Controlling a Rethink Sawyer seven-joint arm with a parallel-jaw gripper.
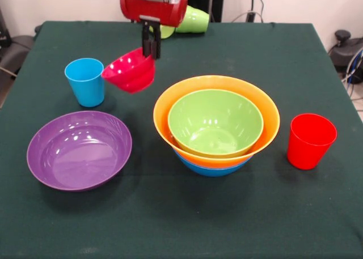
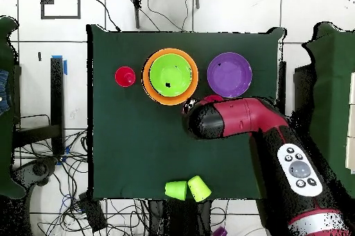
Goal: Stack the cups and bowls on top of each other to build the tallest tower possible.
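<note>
My gripper (image 1: 150, 50) is shut on the right rim of the small red bowl (image 1: 130, 72) and holds it tilted above the table. The bowl hangs between the sky blue cup (image 1: 85, 81) and the tower (image 1: 215, 157). The tower is a green bowl (image 1: 215, 120) nested in the large orange bowl (image 1: 170, 109) on a blue bowl (image 1: 210, 169). A wide purple bowl (image 1: 79, 149) sits at the front left and the red cup (image 1: 310, 140) stands at the right. In the overhead view my arm (image 2: 229, 119) hides the red bowl and the blue cup.
The green cup (image 1: 194, 19) and the yellow-green cup (image 1: 166, 31) lie on their sides at the table's far edge, behind my gripper. In the overhead view they are the green cup (image 2: 176, 189) and the yellow-green cup (image 2: 199, 188), near the robot's base.
</note>
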